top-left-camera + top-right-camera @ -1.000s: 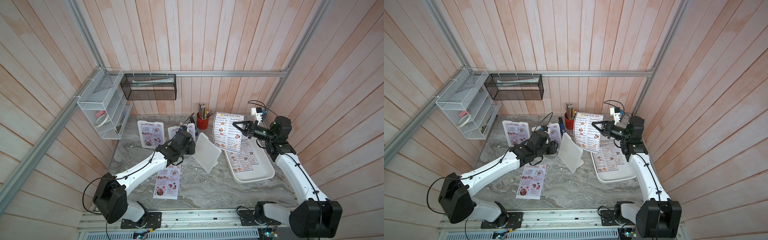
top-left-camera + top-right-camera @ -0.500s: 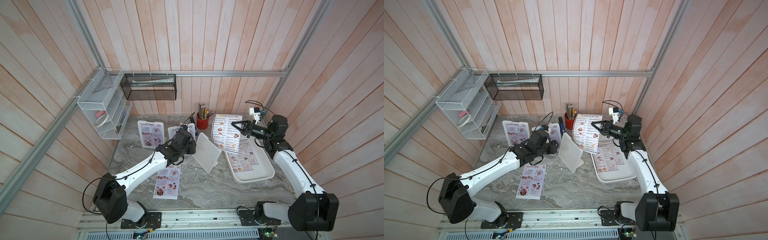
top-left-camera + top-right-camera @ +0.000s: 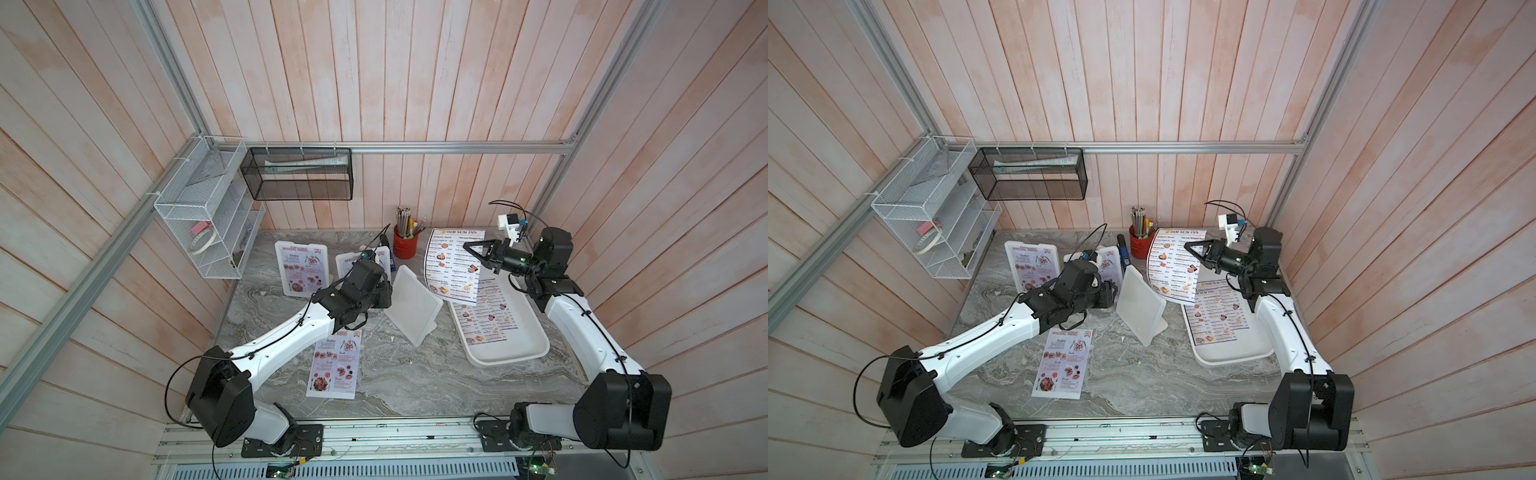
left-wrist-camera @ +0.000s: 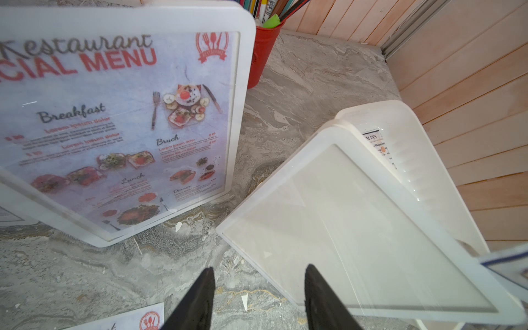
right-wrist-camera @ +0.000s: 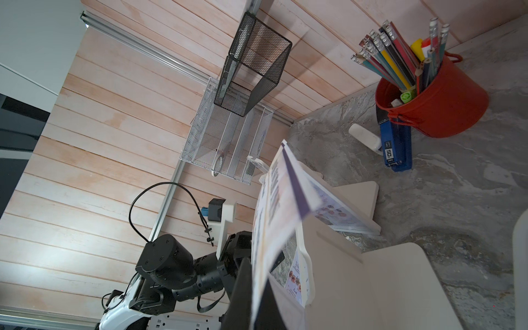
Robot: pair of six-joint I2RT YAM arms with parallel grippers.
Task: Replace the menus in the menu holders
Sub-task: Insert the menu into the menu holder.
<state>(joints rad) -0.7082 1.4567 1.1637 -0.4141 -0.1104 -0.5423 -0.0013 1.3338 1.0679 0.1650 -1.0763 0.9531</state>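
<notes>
My right gripper [image 3: 467,246] is shut on the edge of a blue-bordered Dim Sum Inn menu [image 3: 455,266], which hangs in the air above the far end of the white tray [image 3: 519,353]. An empty white menu holder [image 3: 413,305] stands tilted just left of that sheet. My left gripper [image 4: 257,274] is open well above the table, its fingertips clear of that holder. Two holders with Special Menu sheets stand at the back left [image 3: 301,268], [image 4: 114,114]. A loose Special Menu [image 3: 334,363] lies flat on the table.
Another Dim Sum Inn sheet [image 3: 484,316] lies in the tray. A red pencil cup [image 3: 404,245] and a blue stapler [image 5: 395,148] sit at the back. A white wire rack [image 3: 203,212] and a black mesh basket [image 3: 297,174] hang on the walls.
My right gripper has carried the Dim Sum Inn menu slightly down and toward the back left. The left arm has not moved.
</notes>
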